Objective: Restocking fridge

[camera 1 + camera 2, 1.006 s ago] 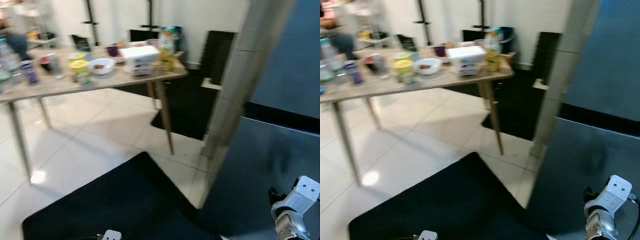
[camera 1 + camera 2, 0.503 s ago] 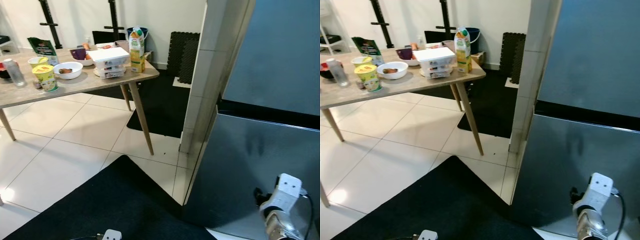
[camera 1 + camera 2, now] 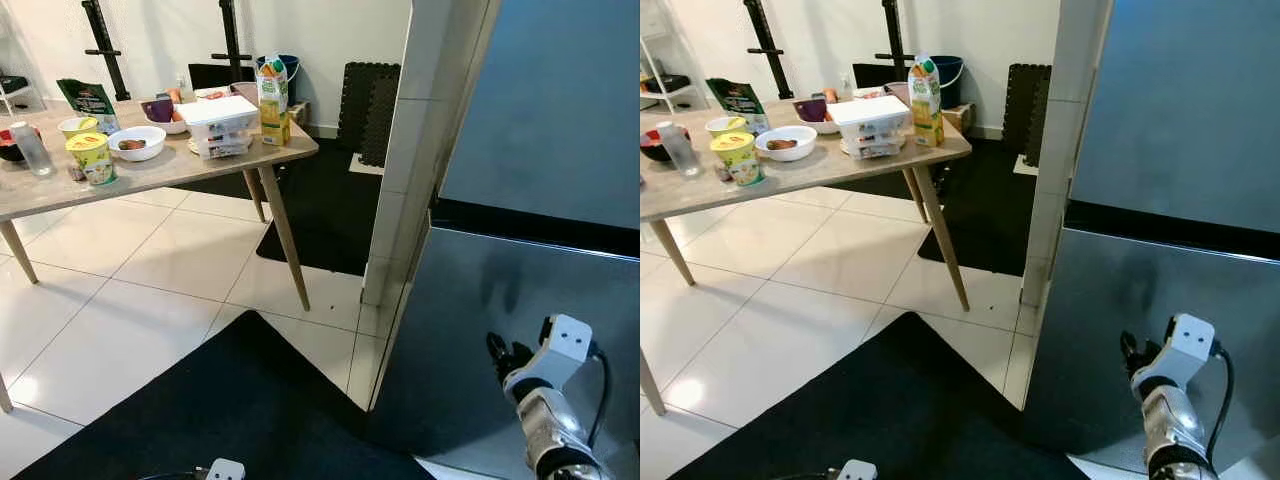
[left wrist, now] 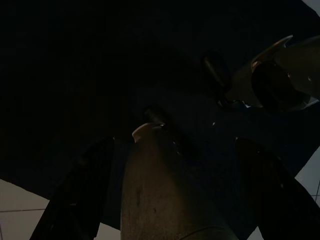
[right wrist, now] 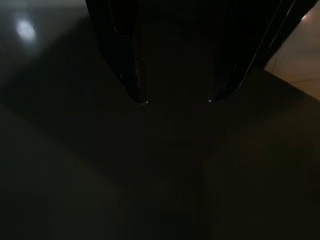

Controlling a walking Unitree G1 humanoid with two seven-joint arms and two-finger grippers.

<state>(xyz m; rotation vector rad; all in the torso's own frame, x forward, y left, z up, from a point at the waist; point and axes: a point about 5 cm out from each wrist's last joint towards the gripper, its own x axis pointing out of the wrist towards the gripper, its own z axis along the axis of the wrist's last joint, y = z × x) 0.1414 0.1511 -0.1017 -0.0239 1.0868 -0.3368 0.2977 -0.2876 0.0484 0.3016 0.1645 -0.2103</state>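
A wooden tabletop [image 3: 150, 175] on slanted legs is standing on glossy white floor tiles [image 3: 130, 300], with black mats [image 3: 230, 410] lying beside a white wall [image 3: 320, 40].

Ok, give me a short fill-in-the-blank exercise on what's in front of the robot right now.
1. The juice carton stands on the ____.
2. The right gripper is raised before the dark ____ door.
3. In the right wrist view, that gripper's jaws are ____, with nothing between them.
4. The white bowl sits beside a yellow ____.

Missing words: table; fridge; open; cup
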